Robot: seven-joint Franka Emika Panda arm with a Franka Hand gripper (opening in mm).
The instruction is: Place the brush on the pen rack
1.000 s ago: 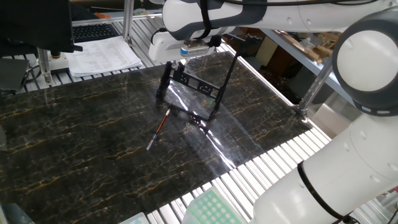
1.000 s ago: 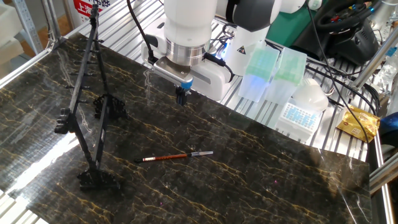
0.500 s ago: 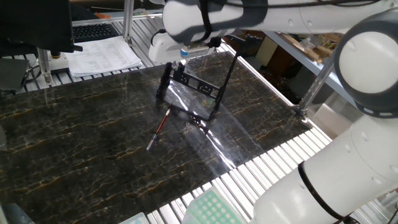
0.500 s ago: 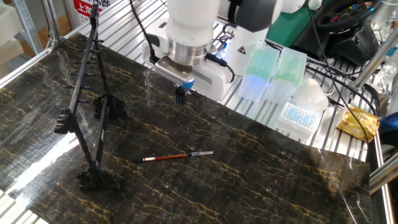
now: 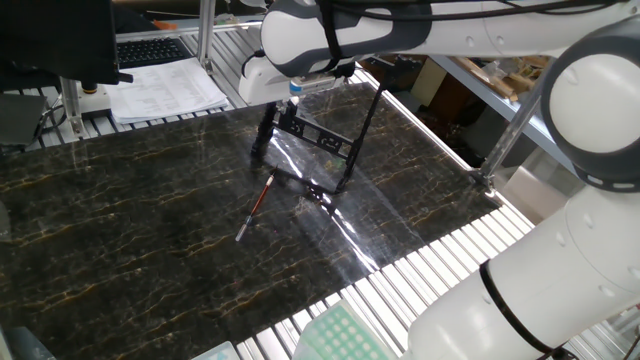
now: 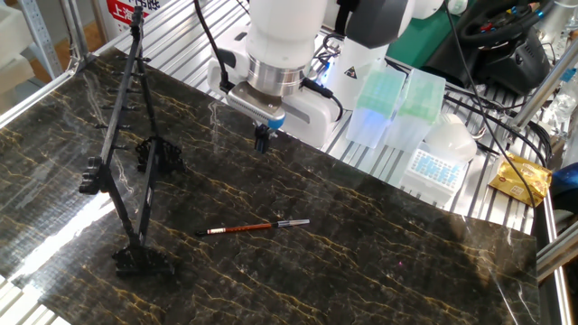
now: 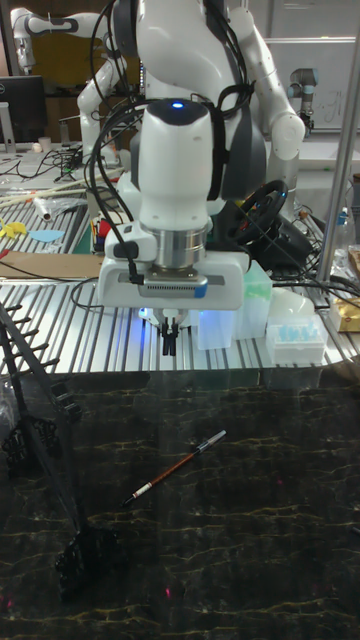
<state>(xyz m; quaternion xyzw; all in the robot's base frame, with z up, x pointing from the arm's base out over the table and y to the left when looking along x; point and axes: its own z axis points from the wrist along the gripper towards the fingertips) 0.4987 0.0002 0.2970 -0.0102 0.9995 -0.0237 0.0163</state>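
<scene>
The brush [image 6: 254,227] lies flat on the dark marble worktop [image 6: 379,271], well apart from the pen rack [image 6: 126,153], which stands upright toward the worktop's corner; open marble surrounds the brush on every side. Since a second ago the gripper has stayed in place, and brush and rack have not moved. The gripper [image 6: 263,140] hangs pointing straight down near the worktop's back edge, jaws closed and holding nothing
</scene>
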